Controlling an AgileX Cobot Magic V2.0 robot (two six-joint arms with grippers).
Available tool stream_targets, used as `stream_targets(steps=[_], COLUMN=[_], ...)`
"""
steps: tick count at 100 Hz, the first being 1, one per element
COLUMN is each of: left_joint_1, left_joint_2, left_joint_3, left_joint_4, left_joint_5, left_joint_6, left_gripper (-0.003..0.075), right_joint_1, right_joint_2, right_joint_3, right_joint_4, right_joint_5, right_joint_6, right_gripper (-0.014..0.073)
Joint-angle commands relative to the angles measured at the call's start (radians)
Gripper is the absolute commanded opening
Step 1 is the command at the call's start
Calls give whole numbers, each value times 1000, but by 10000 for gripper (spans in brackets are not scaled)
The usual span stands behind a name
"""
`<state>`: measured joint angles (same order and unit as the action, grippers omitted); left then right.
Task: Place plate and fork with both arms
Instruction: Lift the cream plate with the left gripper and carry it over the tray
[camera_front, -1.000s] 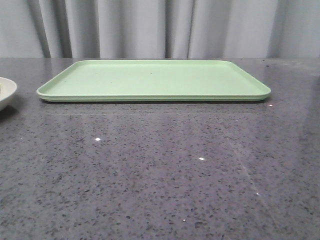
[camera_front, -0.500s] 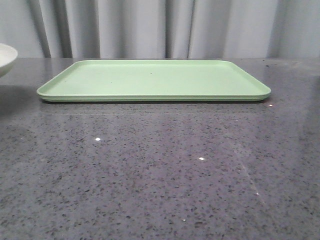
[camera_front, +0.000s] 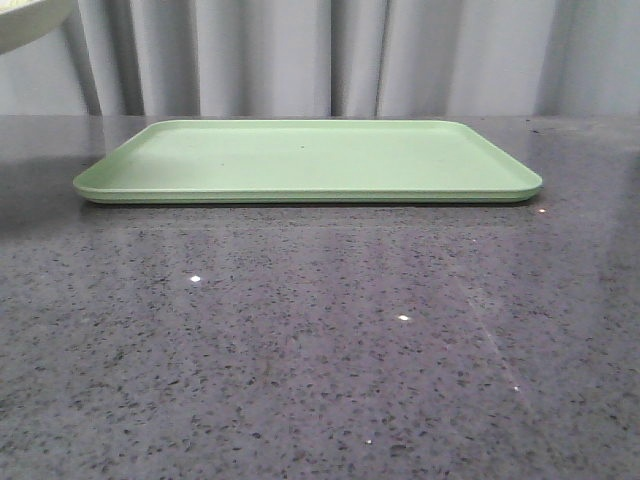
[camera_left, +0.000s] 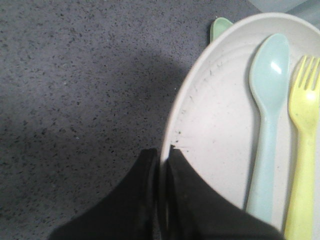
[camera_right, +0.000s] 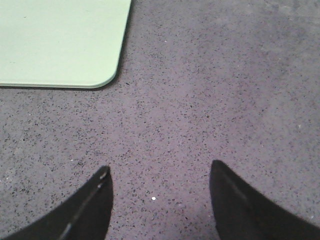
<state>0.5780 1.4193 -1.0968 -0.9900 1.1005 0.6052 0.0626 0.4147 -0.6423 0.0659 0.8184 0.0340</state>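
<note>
Two black fingers of the left gripper (camera_left: 161, 165) are pinched together on the rim of the plate (camera_left: 210, 135), one finger outside the rim and one inside, at the lower middle of the left wrist frame. The cream plate fills the right side of that frame, held above the dark speckled table (camera_left: 75, 100), which shows a soft shadow under it. On the plate lie a pale blue-green spoon (camera_left: 267, 115) and, just beside it toward the right edge of the frame, the yellow fork (camera_left: 302, 150), both lengthwise with their heads toward the top of the frame. A small bit of light green (camera_left: 220, 27) peeks out past the plate's rim near the top.

In the front view only a sliver of the plate (camera_front: 30, 20) shows, in the upper left corner of the frame, high above the table (camera_front: 320, 340). The light-green tray (camera_front: 310, 160) lies flat across the upper middle of the frame, with grey curtains (camera_front: 300, 55) behind.

The right gripper (camera_right: 161, 200) hangs spread wide with nothing between its fingers, over bare table at the bottom of its frame. A rounded corner of the tray (camera_right: 60, 40) sits in the upper left there, well apart from the fingers.
</note>
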Motion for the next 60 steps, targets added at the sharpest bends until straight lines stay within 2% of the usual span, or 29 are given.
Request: stream_targets(steps=[1,36,60], left_joint_1=[-55,-346,-542], left_joint_2=[-35,-26,51], left_joint_3=[-38,-39,-103], left_joint_4=[-94,-92,-73], left_joint_5=[-32,-300,-413], left_joint_6=[-25,-186,-276], left_gripper=[-21,-21,-21], right_joint_1=[-5,-5,-5], right_joint_2=[16,16,16], right_joint_3=[-34,-34,-34], right_joint_4=[-1,-1,-1], right_joint_5=[-79,-79,-79], right_joint_6=[-6,-6,-6], right_gripper=[438,438,438])
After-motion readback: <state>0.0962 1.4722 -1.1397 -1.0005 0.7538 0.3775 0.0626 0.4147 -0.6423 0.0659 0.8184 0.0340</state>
